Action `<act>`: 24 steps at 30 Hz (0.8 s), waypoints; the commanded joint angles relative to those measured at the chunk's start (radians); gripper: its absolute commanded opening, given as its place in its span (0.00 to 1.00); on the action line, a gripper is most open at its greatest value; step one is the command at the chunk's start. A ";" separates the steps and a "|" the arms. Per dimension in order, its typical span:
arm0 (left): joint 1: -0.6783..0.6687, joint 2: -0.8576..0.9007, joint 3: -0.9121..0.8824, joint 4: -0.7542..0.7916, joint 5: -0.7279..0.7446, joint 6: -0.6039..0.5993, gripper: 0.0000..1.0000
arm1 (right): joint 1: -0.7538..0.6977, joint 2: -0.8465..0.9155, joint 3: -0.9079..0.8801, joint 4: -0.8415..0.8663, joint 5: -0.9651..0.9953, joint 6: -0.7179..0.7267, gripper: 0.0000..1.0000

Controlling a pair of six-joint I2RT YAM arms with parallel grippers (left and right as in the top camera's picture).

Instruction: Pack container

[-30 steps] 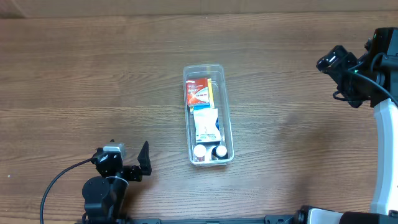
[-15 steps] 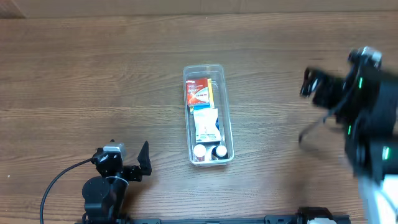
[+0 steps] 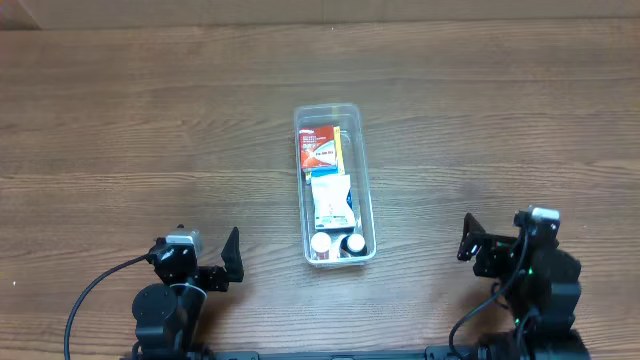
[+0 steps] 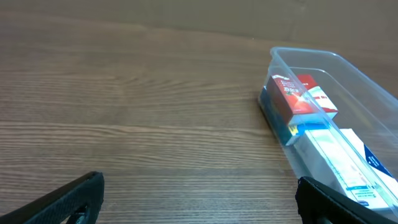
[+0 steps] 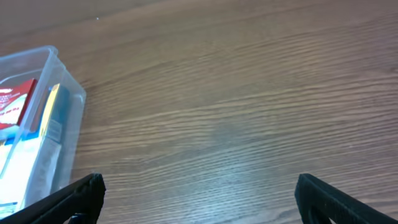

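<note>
**A:** The right gripper [image 3: 497, 243] has swung from the far right of the bench [image 3: 150, 120] down to the near edge. It now sits low on the right, mirroring the left gripper [image 3: 205, 262]. Nothing else has shifted.

**B:** And the container [image 3: 327, 107]?

**A:** It is mid-bench, its long side running away from the arms, between the two grippers and well apart from both. It looks full. There is a white packet [image 3: 330, 200] in the middle, a red packet [image 3: 319, 147] at the far end, and two white-capped bottles [image 3: 321, 243] upright at the near end.

**B:** Are the fingers holding anything?

**A:** No. In the right wrist view the fingers [image 5: 74, 196] stand wide apart at the lower corners, with only bare wood between them. The left ones [image 4: 68, 199] are spread the same way and are empty.

**B:** So what's the step?

**A:** My reading is that the packing is done, or nearly so, and this is the retreat to rest. To do it well, I'd settle the right arm about where it is, low and out to the side. It should make no sweep toward the container's near corner. That clear wall looks light, so a brush would likely slide it or tip the bottles. Leave the fingers apart, since closing them gains nothing.
</note>
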 commanded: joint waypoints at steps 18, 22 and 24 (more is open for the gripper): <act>0.006 -0.011 -0.005 0.005 0.011 -0.010 1.00 | 0.003 -0.304 -0.234 0.063 -0.004 -0.011 1.00; 0.006 -0.011 -0.005 0.005 0.011 -0.010 1.00 | 0.003 -0.304 -0.234 0.063 -0.004 -0.010 1.00; 0.006 -0.011 -0.005 0.005 0.011 -0.010 1.00 | 0.003 -0.304 -0.234 0.063 -0.004 -0.011 1.00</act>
